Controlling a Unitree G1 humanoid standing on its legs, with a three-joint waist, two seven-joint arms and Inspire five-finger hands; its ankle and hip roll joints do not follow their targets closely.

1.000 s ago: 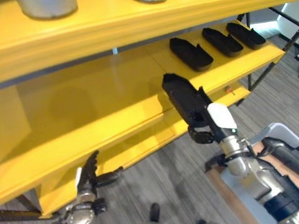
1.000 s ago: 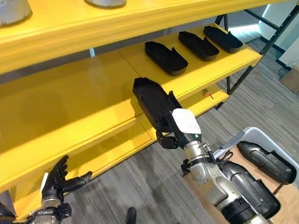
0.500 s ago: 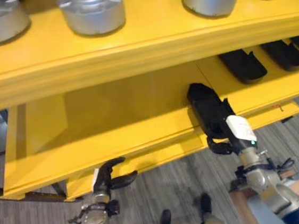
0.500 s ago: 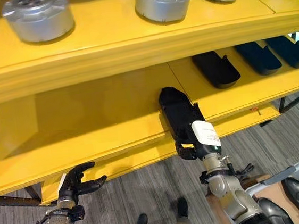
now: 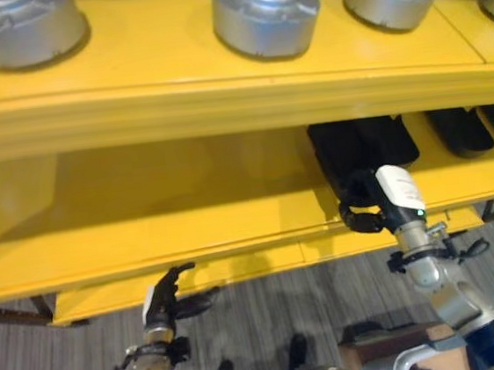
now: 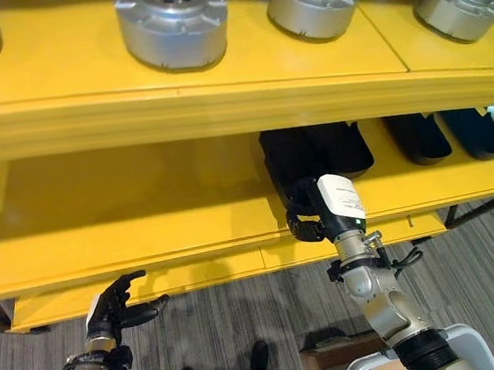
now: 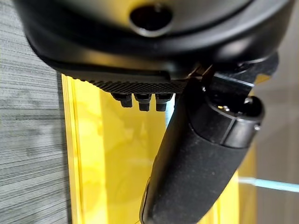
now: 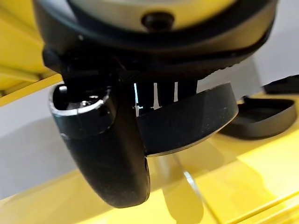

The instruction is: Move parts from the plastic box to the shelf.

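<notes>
Right hand placing a part on the middle shelf.

The right hand [image 6: 308,218] is gripping a black part [image 6: 293,164] with curled fingers and thumb, holding it over the middle shelf [image 6: 147,240] near its front edge, just beside other parts [image 6: 414,136] already lying toward the right end. The left hand [image 6: 110,307] is hanging below the shelf, fingers relaxed, holding nothing. Release appears to be still pending; the box's remaining contents cannot be judged.

The yellow shelf [image 5: 221,108] is viewed from above by both head eyes. It is seen very closely from each wrist.
</notes>
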